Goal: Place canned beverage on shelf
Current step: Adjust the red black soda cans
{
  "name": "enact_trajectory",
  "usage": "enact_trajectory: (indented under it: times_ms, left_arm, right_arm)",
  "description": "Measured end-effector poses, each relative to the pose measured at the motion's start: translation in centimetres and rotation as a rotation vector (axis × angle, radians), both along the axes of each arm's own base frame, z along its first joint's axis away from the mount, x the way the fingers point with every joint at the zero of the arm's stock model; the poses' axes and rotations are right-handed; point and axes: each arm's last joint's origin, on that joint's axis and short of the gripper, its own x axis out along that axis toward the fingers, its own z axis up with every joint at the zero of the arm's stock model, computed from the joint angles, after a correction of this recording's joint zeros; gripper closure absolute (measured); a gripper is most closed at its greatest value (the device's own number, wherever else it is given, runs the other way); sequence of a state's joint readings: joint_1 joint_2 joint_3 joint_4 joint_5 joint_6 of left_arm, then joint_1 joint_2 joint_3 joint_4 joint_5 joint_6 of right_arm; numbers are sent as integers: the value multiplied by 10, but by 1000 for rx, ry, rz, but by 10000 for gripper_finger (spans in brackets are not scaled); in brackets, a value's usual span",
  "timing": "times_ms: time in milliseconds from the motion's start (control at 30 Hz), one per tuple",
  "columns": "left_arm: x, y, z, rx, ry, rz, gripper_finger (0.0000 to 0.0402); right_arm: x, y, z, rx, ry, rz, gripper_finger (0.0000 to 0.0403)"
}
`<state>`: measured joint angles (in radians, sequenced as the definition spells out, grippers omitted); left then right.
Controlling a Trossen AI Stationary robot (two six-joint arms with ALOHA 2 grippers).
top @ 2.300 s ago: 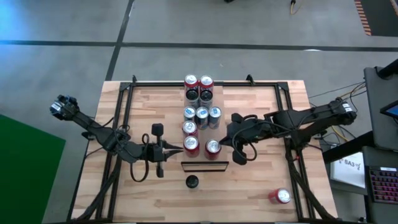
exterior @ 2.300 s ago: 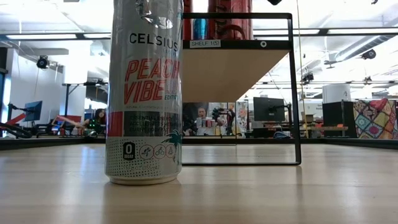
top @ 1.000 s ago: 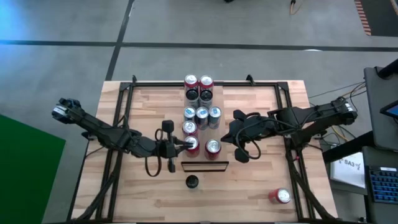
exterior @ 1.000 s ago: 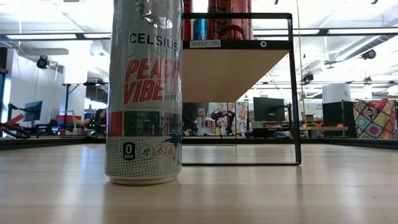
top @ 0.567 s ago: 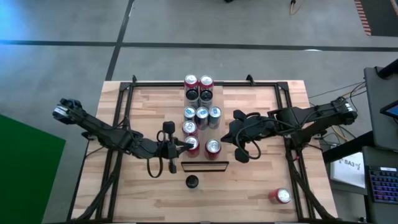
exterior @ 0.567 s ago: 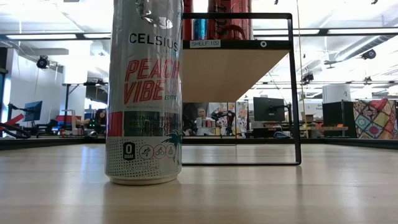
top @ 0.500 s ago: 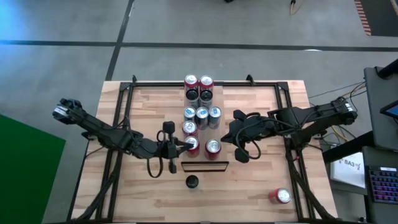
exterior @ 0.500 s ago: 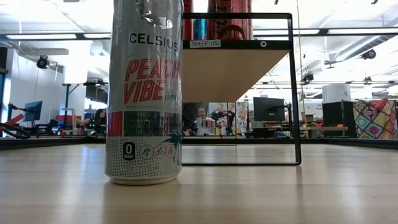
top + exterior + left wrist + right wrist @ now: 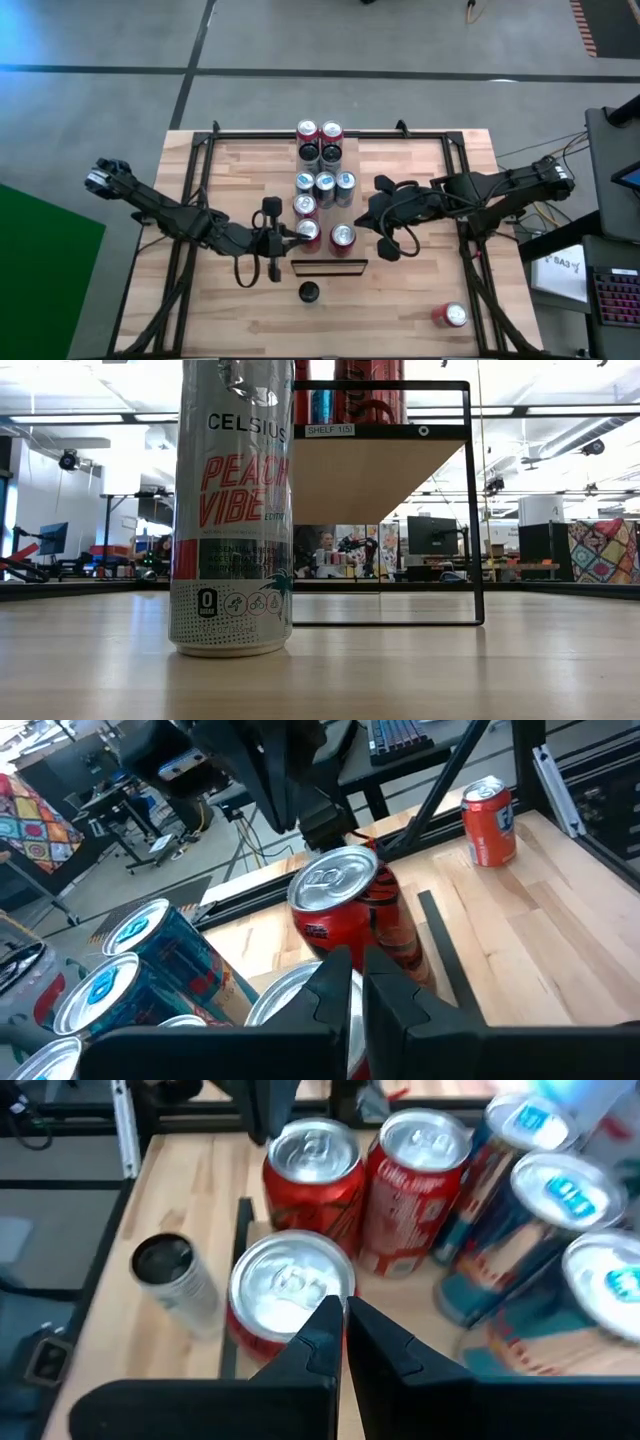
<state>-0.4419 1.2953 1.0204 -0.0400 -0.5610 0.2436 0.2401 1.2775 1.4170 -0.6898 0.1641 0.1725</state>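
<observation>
The shelf [image 9: 330,259] runs from the table's far edge toward the near side and carries several cans. Its near end holds two red cans, a left one [image 9: 308,232] and a right one [image 9: 343,236]. My left gripper [image 9: 289,238] is shut, level with the left red can's silver top [image 9: 285,1000], coming from the left. My right gripper [image 9: 367,226] is shut at the right red can's top [image 9: 290,1285], coming from the right. In the low view the shelf's underside [image 9: 370,465] shows, and neither gripper shows. My left gripper's shut fingertips [image 9: 335,982] stand at the rim of the left red can's top; I cannot tell whether they touch it. My right gripper's shut fingertips [image 9: 330,1320] stand over the rim of the right red can's top; I cannot tell whether they touch it.
A tall silver Celsius can [image 9: 309,292] stands upright on the table just before the shelf's near end, filling the low view's left [image 9: 232,510]. A red can [image 9: 450,316] stands near the table's near right corner. Blue cans [image 9: 324,184] and further cans crowd the shelf behind.
My left gripper has gone toward the table's right edge, up to the left red can on the shelf, and has kept still there for the last second. The cans stand where they stood.
</observation>
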Motion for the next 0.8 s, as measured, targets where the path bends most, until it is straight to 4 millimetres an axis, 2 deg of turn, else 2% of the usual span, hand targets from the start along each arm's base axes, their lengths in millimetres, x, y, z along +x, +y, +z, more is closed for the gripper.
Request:
enact_trajectory:
  times_ms: [300,600,800]
  left_arm:
    - [-3,1,11,22,14,-1,402]
    - [-20,9,26,30,-3,8,402]
    - [-22,11,20,42,52,19,402]
  right_arm:
    - [20,2,-2,-68,-92,9,394]
    - [42,-6,-7,-83,-160,-29,394]
    - [48,-14,-2,-87,-181,-54,394]
